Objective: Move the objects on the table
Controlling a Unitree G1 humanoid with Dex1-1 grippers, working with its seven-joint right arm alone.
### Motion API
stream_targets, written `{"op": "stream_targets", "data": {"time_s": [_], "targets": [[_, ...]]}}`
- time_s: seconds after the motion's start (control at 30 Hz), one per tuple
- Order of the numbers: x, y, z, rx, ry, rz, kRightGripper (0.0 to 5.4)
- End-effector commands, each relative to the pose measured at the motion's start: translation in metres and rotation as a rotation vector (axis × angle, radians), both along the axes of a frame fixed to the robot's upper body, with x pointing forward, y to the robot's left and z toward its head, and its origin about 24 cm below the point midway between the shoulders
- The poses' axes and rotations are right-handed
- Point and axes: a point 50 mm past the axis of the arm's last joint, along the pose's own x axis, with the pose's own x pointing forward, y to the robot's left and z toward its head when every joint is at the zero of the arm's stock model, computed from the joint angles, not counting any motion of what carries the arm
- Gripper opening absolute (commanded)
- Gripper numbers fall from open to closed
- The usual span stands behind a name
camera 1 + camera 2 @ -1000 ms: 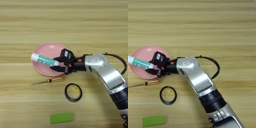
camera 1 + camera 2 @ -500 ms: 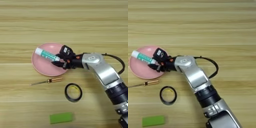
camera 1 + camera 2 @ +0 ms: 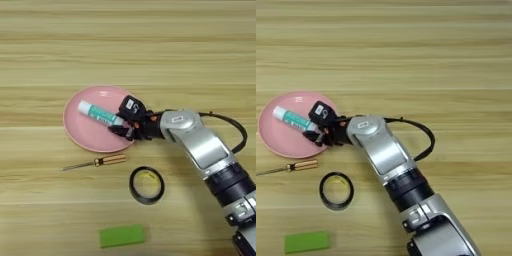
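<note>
A light wooden table (image 3: 150, 50) fills the view, its plank grain running across. On it a pink plate (image 3: 85, 135) is set left of centre, and a glue stick (image 3: 99, 113) is seen over it, its right end clamped between the black fingers of the right gripper (image 3: 122, 123) at the plate's right rim. Just below the plate a screwdriver (image 3: 95, 162) lies on the wood. A black ring (image 3: 147, 185) is found nearby, and a green block (image 3: 122, 235) nearer the bottom edge.
</note>
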Motion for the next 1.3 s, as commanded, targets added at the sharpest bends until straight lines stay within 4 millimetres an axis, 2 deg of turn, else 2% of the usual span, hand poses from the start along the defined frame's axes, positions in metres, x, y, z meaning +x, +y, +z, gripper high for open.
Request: {"op": "stream_targets", "data": {"time_s": [0.03, 0.3, 1.3], "targets": [[0.0165, 0.0064, 0.0308, 0.010, -0.149, 0.017, 1.67], [0.0171, 0.0058, 0.0246, -0.019, -0.129, 0.026, 1.67], [0.0174, 0.0056, 0.0245, -0.020, -0.129, 0.027, 1.67]]}}
